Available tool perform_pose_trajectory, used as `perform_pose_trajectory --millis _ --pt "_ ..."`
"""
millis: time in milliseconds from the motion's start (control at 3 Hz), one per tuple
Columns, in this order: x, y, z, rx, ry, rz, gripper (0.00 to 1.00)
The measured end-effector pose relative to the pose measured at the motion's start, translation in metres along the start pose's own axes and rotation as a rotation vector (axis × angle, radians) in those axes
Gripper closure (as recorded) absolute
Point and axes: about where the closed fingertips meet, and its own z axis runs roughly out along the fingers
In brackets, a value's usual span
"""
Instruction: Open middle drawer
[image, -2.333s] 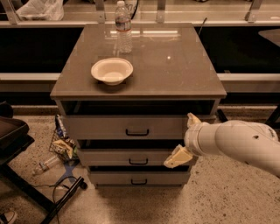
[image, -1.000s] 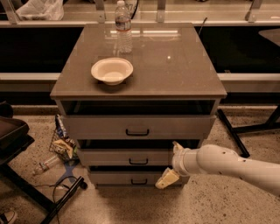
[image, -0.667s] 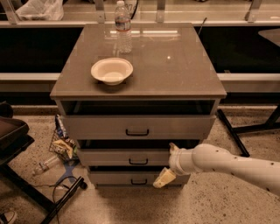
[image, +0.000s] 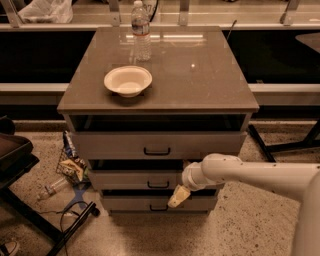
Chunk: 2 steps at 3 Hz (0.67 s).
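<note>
Low — cream tool (image: 178, 196) near middle drawer (image: 125, 180)

From where I stand, the bare floor (image: 150, 235) straight in front of the drawers is the open way in. The gripper (image: 178, 196) hangs low there, before the bottom drawer (image: 130, 204), just right of and below the handle (image: 158, 185) of the middle drawer (image: 130, 179). The white arm (image: 250, 175) reaches in from the right and crosses the right end of that drawer's front — that side is blocked. The top drawer (image: 115, 145) sits about flush above, with nothing overhanging the handle. On the left, litter (image: 72, 165) and a black stand (image: 35, 220) crowd the floor; a dark frame leg (image: 280, 146) stands off to the right.
</note>
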Motion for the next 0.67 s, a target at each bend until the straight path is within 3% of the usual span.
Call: perform_pose_trajectory --millis 667 --pt "0.009 -0.001 0.039 -0.041 0.064 0.007 0.41"
